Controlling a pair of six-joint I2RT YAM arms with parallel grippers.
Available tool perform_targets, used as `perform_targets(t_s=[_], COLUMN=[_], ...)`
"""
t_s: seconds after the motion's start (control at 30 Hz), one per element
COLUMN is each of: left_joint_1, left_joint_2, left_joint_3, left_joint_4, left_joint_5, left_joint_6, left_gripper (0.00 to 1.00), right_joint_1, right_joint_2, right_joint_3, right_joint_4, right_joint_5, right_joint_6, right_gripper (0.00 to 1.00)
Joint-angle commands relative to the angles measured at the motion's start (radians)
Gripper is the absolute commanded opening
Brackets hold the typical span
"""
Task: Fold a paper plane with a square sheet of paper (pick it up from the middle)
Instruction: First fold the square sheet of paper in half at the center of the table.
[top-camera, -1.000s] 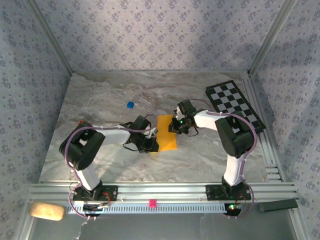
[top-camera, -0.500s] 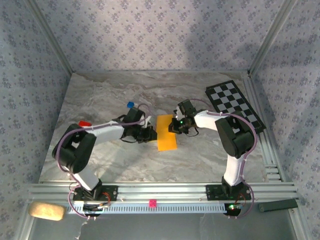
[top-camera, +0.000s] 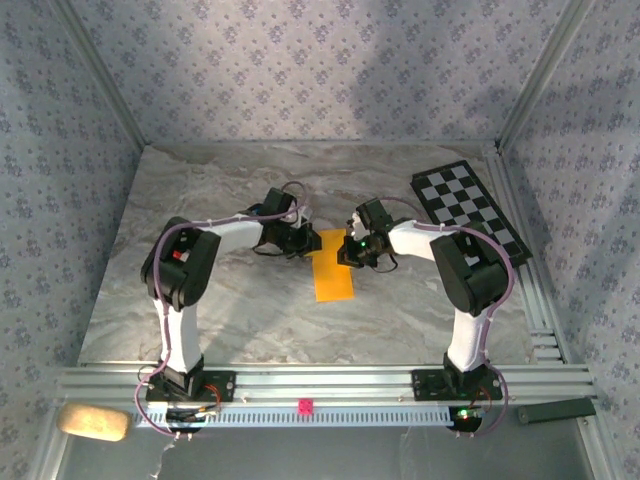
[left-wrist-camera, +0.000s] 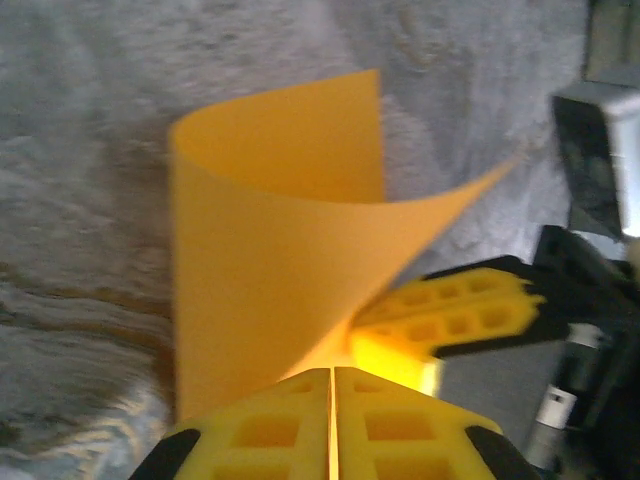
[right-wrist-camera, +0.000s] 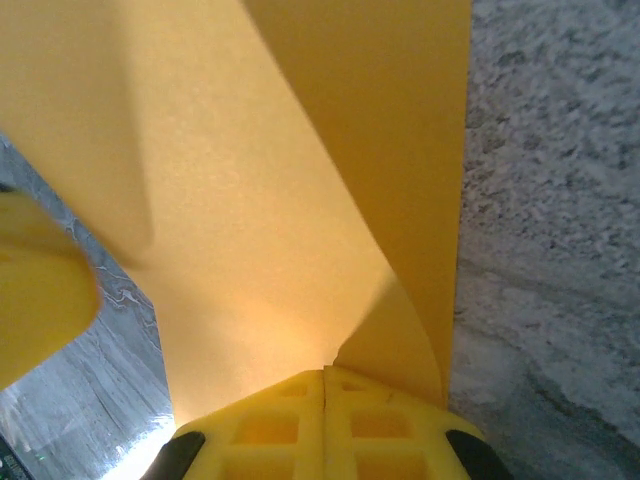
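Orange-yellow and thin, the square sheet of paper (top-camera: 333, 275) sits near the middle of the grey marbled desk (top-camera: 200, 320), caught between the two arms. Its far part is raised off the surface and bent into a loose curl. The left gripper (top-camera: 303, 243) has its yellow fingers pressed together on the paper's left edge. The right gripper (top-camera: 345, 252) is clamped just as tightly on the opposite edge. A black-and-white checkered board (top-camera: 468, 210) lies well apart, at the desk's far right.
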Motion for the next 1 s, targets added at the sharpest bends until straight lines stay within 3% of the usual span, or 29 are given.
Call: perform_targets(t_s=[0.0,0.3,0.63,0.97], left_joint_1=[0.0,0.007,0.011,0.046], left_joint_2=[0.028,0.081,0.029,0.142], left_joint_3=[-0.023,-0.055,0.056,0.098], left_joint_4=[-0.004,-0.026,-0.056,-0.07], left_joint_5=[-0.004,-0.076,0.01,-0.007], left_joint_6=[0.026,0.064,0.06,0.081], left_gripper=[0.09,0.09,0.13,0.12], right_joint_1=[-0.006,-0.002,-0.002,0.0], right_joint_2=[0.084,0.083,0.08,0.084], right_joint_3=[-0.051,-0.057,-0.054,-0.054], right_joint_4=[-0.189,-0.192,-0.195,-0.193], right_joint_5=[0.1,0.113,0.117,0.117], right_joint_6=[-0.027,-0.021,-0.021,-0.016], right_gripper=[0.0,0.0,0.0,0.0])
